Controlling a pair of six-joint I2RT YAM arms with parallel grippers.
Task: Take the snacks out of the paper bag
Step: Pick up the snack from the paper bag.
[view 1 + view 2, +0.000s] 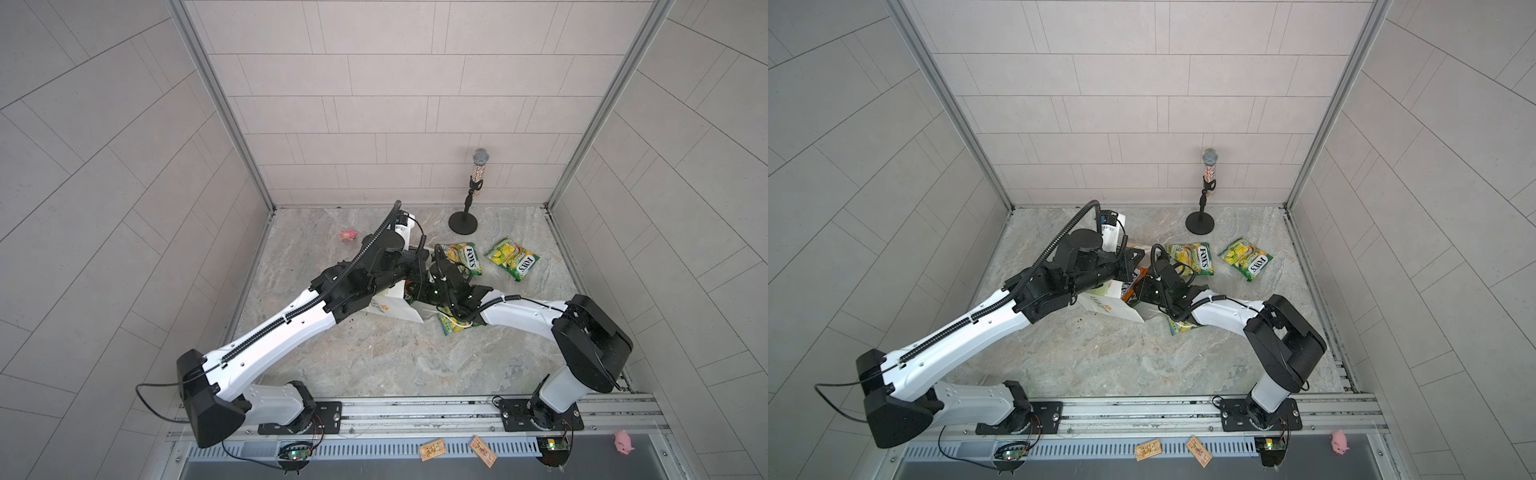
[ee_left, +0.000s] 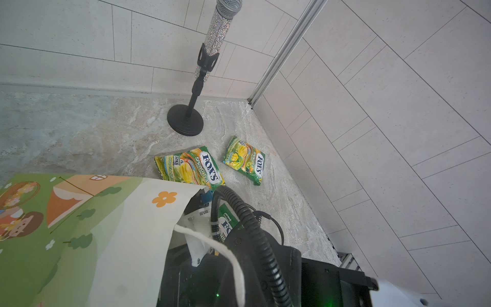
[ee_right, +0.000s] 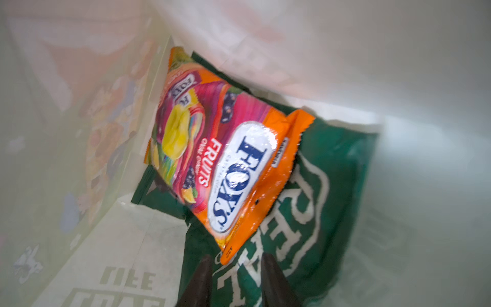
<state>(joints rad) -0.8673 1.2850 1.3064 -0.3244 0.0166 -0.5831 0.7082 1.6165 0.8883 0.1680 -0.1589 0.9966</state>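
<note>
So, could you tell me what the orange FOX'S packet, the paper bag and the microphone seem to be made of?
Orange FOX'S packet: glossy plastic film, going by the glare on its logo and its serrated sealed edge.
Paper bag: thin matt paper, with sharp creases and print showing through its wall.
Microphone: likely metal mesh head, body crusted in sparkling studs, perhaps rhinestones.

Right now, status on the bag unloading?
Left gripper shut at paper bag. Right gripper open inside it, tips at orange FOX'S Fruits packet lying on green REAL crisp packet. Nothing blocking.
</note>
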